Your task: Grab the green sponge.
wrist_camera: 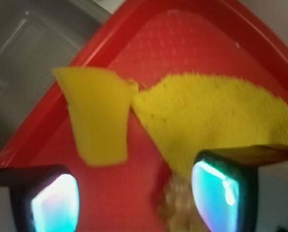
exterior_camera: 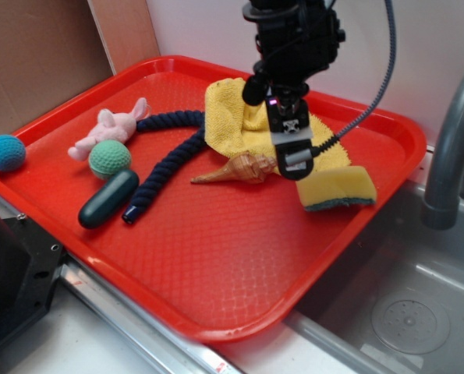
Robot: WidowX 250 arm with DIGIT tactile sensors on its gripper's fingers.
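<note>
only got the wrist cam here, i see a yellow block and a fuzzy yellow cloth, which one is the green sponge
Observer: The block. The exterior view shows the green sponge has a dark green layer along its lower edge, hidden from you.
Operator: where is it on the tray
Observer: Near the red tray's edge on the sink side, beside the yellow cloth.
Operator: anything else near the fingers
Observer: A seashell lies just beside the gripper, on the side away from the sponge.
Operator: fingers open?
Observer: Yes, apart and empty; the gripper hangs over the cloth's edge, short of the sponge.
</note>
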